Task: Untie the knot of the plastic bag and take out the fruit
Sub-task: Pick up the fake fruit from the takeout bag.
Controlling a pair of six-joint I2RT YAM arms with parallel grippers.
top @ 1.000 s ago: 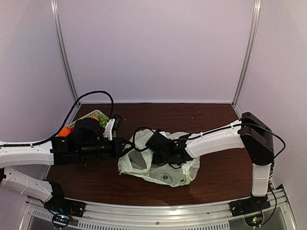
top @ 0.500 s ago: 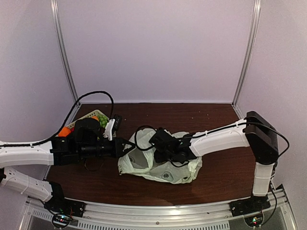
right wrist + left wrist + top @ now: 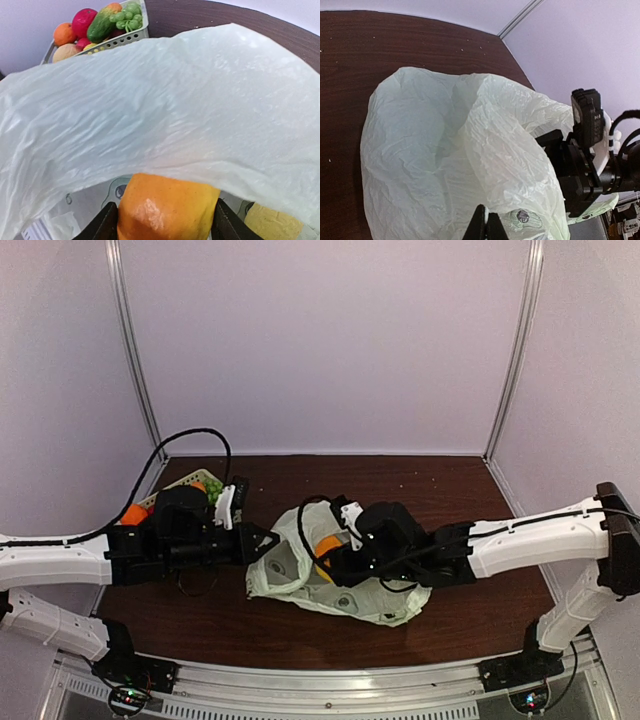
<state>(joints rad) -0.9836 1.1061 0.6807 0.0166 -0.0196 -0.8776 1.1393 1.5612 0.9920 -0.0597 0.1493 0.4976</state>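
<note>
Right wrist view puts the fruit [image 3: 161,202] front and centre: a smooth, glossy piece, orange fading to yellow, with blunt rounded shoulders. The right gripper [image 3: 166,223] is clamped on it, one dark finger pressed against each side. A duller yellow piece [image 3: 272,223] with a rougher skin lies just beside it, lower in the bag.

Over both hangs the plastic bag [image 3: 175,110], a thin, pale greenish film that is finely crinkled, half see-through and slack enough to sag. It sits about mid-desk, nearer the near edge. No tied knot shows in any view and the mouth gapes toward the left, so I judge the untying done and the emptying under way.

The left gripper [image 3: 483,226] has its fingertips pinched together on the bag's edge, holding the mouth up.

As I see it, the next move is to draw the held fruit out through the mouth, low and steady so the loose film does not drag along, while the left side keeps its pinch.

At the far left corner of the dark brown wooden desk [image 3: 420,480] stands a pale slotted basket [image 3: 131,36] of hard plastic, already heaped with fruit.
</note>
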